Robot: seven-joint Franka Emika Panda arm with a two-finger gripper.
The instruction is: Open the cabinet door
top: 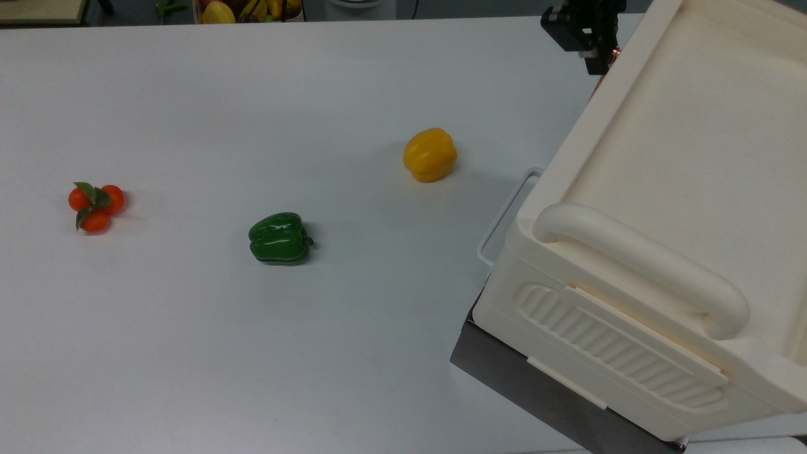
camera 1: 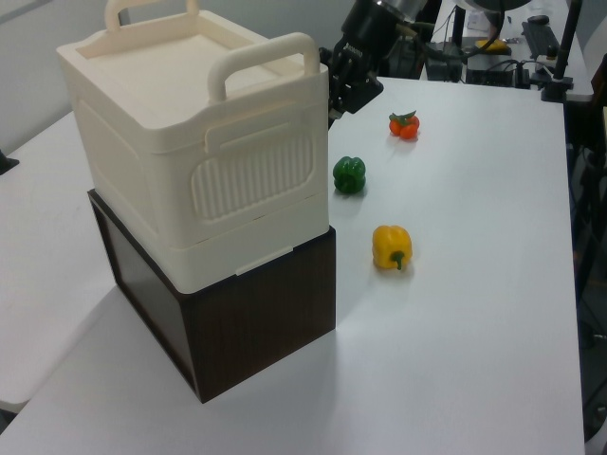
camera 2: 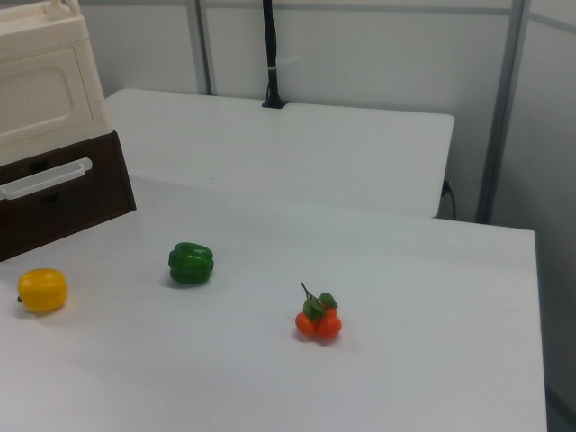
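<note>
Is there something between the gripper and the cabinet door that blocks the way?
Nothing visible does. In the top view the gripper is already right at the copper handle strip on the cabinet door. The peppers and oranges lie far off on the table.
</note>
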